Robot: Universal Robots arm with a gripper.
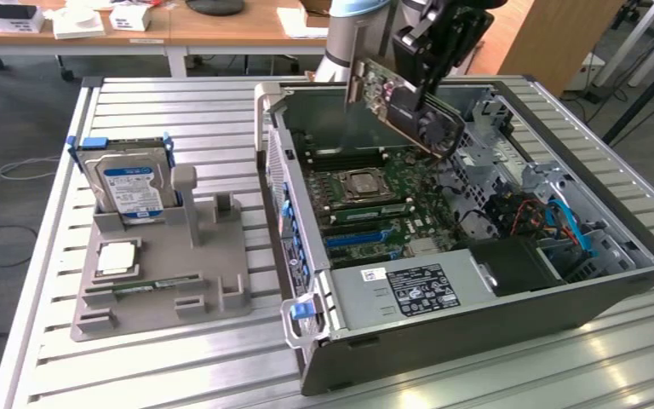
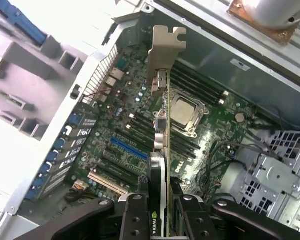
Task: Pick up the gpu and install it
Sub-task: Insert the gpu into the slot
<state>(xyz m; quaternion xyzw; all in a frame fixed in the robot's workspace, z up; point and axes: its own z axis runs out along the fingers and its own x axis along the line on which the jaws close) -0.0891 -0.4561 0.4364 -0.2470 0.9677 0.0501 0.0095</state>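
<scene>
My gripper is shut on the gpu, a thin green card with a black cooler block, and holds it tilted in the air above the far part of the open computer case. In the wrist view the gpu hangs edge-on between my fingers, its silver bracket pointing away from me, over the green motherboard. The card is clear of the board; the blue slot and the other expansion slots lie below it.
A grey fixture on the slatted metal table, at the exterior view's left, holds a silver hard drive, a processor and a RAM stick. Inside the case are the CPU socket, the power supply and drive cages.
</scene>
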